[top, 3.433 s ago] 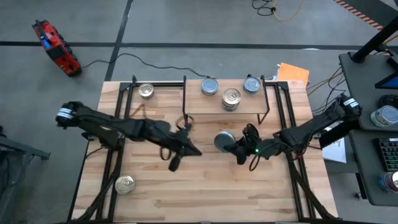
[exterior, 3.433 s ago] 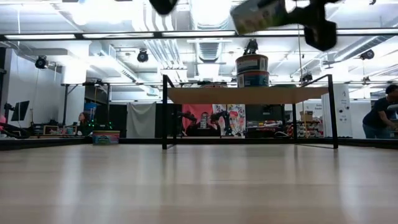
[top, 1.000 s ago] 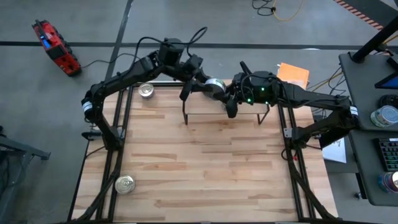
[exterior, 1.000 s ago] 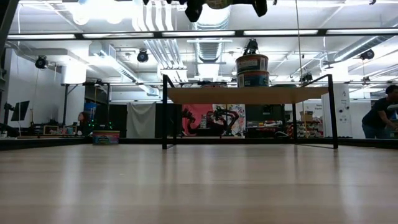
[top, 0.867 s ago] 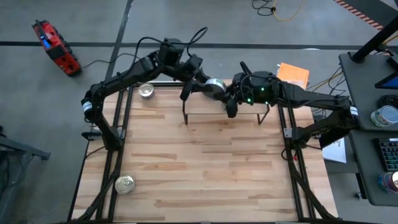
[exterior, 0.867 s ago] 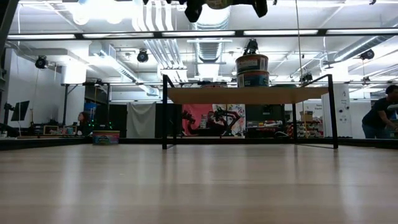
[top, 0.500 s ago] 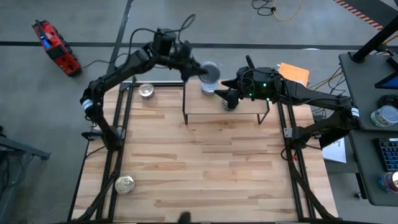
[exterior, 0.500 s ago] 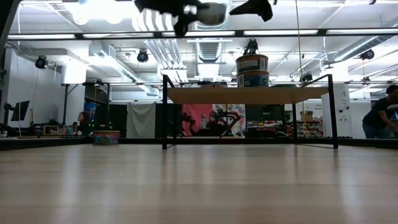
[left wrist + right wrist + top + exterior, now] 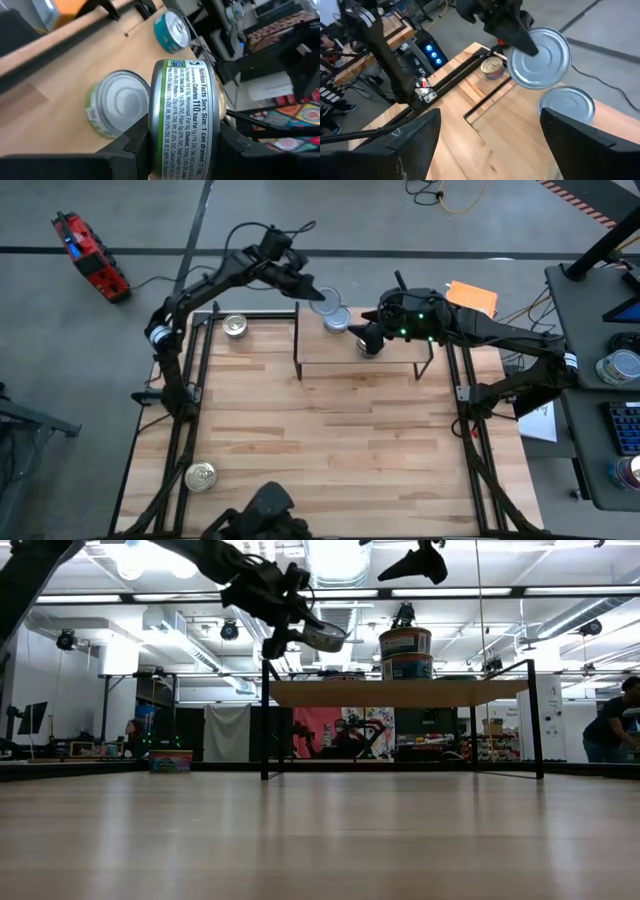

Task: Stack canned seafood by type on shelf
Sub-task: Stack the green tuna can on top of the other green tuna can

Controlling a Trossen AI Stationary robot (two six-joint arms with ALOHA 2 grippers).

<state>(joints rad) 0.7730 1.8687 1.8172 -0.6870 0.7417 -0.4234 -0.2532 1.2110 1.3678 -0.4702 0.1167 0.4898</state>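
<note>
The left hand [image 9: 318, 297], reaching in from the upper left of the overhead frame, pinches a green-labelled tin [image 9: 326, 306] on its edge above the back left part of the shelf [image 9: 320, 352], its printed side wall filling the centre of the left wrist picture [image 9: 182, 117] between the two dark fingers. Directly below it in the overhead frame a second silver-topped tin [image 9: 337, 320] rests on the plank, seen lying just beside the held one in the wrist picture [image 9: 117, 110], while a teal tin [image 9: 172, 31] sits farther along the board. The right hand [image 9: 366, 340] hangs over the middle of the shelf, just right of the held tin, its fingers spread wide apart at the lower corners of the right wrist picture. From the level camera, the held tin [image 9: 322, 637] shows tilted at upper centre, above the shelf's left end, and a stack of two tins [image 9: 405, 652] stands upright on the plank right of centre. Two more silver-gold tins sit on the tabletop [image 9: 330, 450]: one [image 9: 235, 326] at upper left, beside the shelf, and another [image 9: 201, 476] at lower left, well apart from everything else. A person [image 9: 610, 725] stands at the far right of the room.
</note>
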